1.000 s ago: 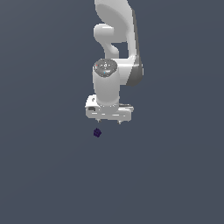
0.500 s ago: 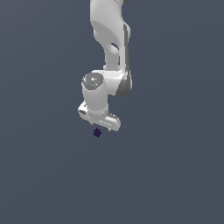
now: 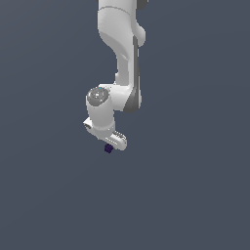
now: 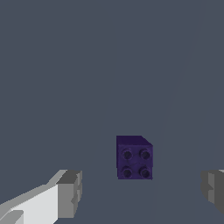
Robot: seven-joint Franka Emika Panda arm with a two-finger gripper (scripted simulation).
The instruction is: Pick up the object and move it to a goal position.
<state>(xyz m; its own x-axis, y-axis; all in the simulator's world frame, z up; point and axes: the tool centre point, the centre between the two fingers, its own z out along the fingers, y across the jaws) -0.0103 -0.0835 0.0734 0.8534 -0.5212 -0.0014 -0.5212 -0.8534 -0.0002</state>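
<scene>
My gripper (image 4: 140, 192) stands wide, its two grey, blocky, ridged fingertips (image 4: 70, 192) well apart with nothing touching them. Between them, apart from both, sits the brick (image 4: 134, 157), a tiny, dark purple, boxy piece with four round studs on its face and no lettering I can read. In the exterior view the brick (image 3: 108, 148) lies on the plain slate-grey floor (image 3: 195, 195), just under my smooth white hand.
</scene>
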